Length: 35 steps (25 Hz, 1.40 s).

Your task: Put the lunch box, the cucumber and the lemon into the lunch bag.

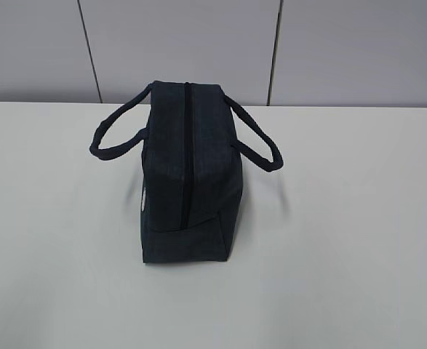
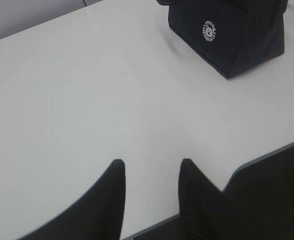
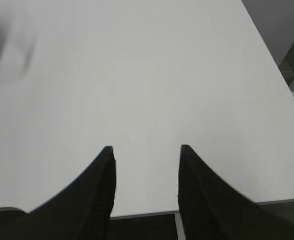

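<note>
The dark navy lunch bag (image 1: 188,174) stands in the middle of the white table, end-on, its top zip shut and a loop handle hanging out on each side. Its lower end with the white round logo shows in the left wrist view (image 2: 232,35). The lunch box, the cucumber and the lemon are out of view. My left gripper (image 2: 152,165) is open and empty over the table's near edge, well short of the bag. My right gripper (image 3: 145,150) is open and empty over the near edge too. Neither gripper shows in the exterior view.
The white table (image 1: 344,254) ends at a grey panelled wall (image 1: 198,43) behind the bag. Its front edge (image 2: 267,155) runs just under my left fingers, and its right edge (image 3: 277,65) shows in the right wrist view.
</note>
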Each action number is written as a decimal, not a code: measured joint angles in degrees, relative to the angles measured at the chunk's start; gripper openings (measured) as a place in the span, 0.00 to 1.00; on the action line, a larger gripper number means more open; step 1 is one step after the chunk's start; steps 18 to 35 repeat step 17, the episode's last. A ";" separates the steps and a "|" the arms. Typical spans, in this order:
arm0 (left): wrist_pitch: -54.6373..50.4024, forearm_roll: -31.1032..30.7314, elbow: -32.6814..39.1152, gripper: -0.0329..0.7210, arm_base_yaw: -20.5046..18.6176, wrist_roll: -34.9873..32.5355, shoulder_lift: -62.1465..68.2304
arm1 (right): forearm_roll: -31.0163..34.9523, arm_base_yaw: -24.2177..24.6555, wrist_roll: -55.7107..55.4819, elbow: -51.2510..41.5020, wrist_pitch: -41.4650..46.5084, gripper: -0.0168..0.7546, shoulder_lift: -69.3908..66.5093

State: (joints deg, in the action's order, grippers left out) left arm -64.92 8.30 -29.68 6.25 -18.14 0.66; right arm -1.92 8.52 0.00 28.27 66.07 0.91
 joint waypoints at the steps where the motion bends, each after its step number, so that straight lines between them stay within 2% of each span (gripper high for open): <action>1: 0.00 0.00 0.00 0.37 0.00 0.00 0.00 | 0.00 0.24 0.00 0.00 0.00 0.43 0.00; 35: 0.00 0.00 0.00 0.36 0.00 0.00 0.00 | 0.00 0.47 0.00 0.00 -0.36 0.42 0.00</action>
